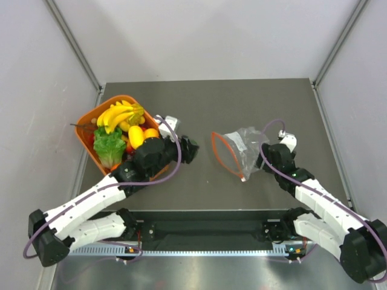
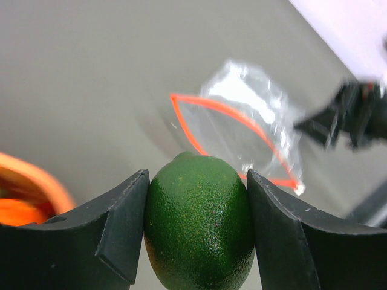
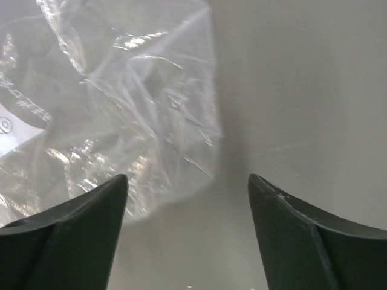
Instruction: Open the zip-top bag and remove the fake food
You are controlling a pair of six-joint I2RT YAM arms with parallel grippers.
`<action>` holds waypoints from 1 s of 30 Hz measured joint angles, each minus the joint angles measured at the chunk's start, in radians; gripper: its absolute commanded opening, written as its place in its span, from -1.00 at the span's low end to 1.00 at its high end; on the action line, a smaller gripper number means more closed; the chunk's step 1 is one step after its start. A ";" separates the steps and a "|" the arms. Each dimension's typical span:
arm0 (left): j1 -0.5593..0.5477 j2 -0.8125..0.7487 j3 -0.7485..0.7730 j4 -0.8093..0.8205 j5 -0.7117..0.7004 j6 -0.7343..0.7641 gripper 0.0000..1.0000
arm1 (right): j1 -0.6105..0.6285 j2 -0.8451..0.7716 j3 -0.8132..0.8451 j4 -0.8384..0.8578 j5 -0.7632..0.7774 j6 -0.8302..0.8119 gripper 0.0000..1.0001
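My left gripper (image 1: 190, 149) is shut on a small dark green rounded fruit (image 2: 199, 223), gripped on both sides, over the table between the basket and the bag. The clear zip-top bag (image 1: 242, 146) lies at centre right. Its orange-red zip strip (image 1: 219, 151) gapes open toward the left gripper, and it looks empty. It also shows in the left wrist view (image 2: 248, 130). My right gripper (image 1: 262, 161) is open and empty at the bag's closed end (image 3: 121, 109), its jaws wide apart just above the table. A yellow banana bunch (image 1: 121, 115) and an orange-red round fruit (image 1: 150, 133) lie in the basket.
An orange plastic basket (image 1: 115, 97) stands at the back left, holding leafy green lettuce (image 1: 109, 147) and a yellow fruit (image 1: 136, 136) as well. The right arm (image 2: 354, 115) shows beyond the bag in the left wrist view. Grey walls enclose the table.
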 measured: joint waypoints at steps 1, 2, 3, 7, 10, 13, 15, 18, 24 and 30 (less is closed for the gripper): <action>0.024 -0.003 0.028 -0.022 -0.008 0.002 -1.00 | -0.003 0.000 0.000 0.007 -0.014 -0.010 0.83; 0.043 -0.008 0.058 -0.048 -0.018 0.003 -1.00 | -0.005 0.000 0.000 0.011 -0.028 -0.019 0.89; 0.060 -0.018 0.086 -0.070 -0.031 0.005 -1.00 | -0.007 0.000 0.000 0.019 -0.043 -0.027 0.90; 0.116 -0.079 0.161 -0.166 -0.113 0.010 -1.00 | -0.013 0.000 -0.001 0.043 -0.079 -0.044 0.92; 0.137 -0.151 0.183 -0.248 -0.236 0.015 -1.00 | -0.017 0.000 -0.001 0.056 -0.109 -0.058 0.93; 0.138 -0.218 0.190 -0.362 -0.385 0.017 -1.00 | -0.020 0.000 -0.001 0.062 -0.128 -0.067 0.92; 0.138 -0.252 0.196 -0.443 -0.481 0.013 -1.00 | -0.020 -0.002 -0.001 0.065 -0.143 -0.074 0.92; 0.138 -0.280 0.198 -0.534 -0.595 -0.003 -1.00 | -0.021 -0.007 -0.001 0.065 -0.160 -0.082 0.93; 0.139 -0.299 0.194 -0.649 -0.750 -0.032 -1.00 | -0.025 -0.045 -0.001 0.063 -0.179 -0.097 0.92; 0.156 -0.299 0.114 -0.639 -0.789 -0.032 -1.00 | -0.027 -0.090 -0.001 0.049 -0.198 -0.099 0.93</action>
